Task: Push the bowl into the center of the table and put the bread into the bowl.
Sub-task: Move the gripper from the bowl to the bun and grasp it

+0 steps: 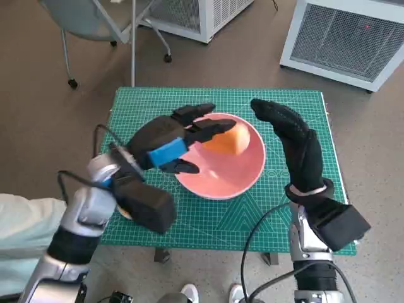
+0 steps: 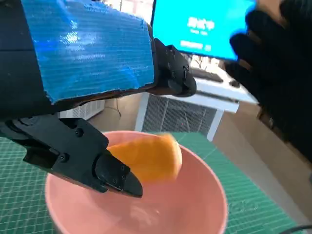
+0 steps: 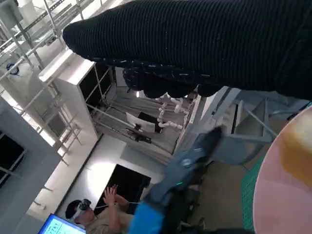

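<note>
The pink bowl [image 1: 252, 173] stands near the middle of the green mat. An orange-yellow piece of bread [image 1: 228, 141] is dropping into it, blurred in the left wrist view [image 2: 148, 158]. My left hand [image 1: 165, 144] hovers over the bowl's left rim with its fingers spread and apart from the bread, holding nothing. My right hand [image 1: 297, 142] stands just off the bowl's right rim, fingers stretched out and empty. The right wrist view shows a slice of the bowl [image 3: 282, 195] and the left hand [image 3: 180, 170] beyond it.
The green mat [image 1: 284, 101] covers the small table. A wheeled chair [image 1: 95, 19] stands behind the table's far left and white grilled units [image 1: 344, 38] at the far right. A blue screen [image 2: 200, 27] and a person [image 3: 92, 214] show in the wrist views.
</note>
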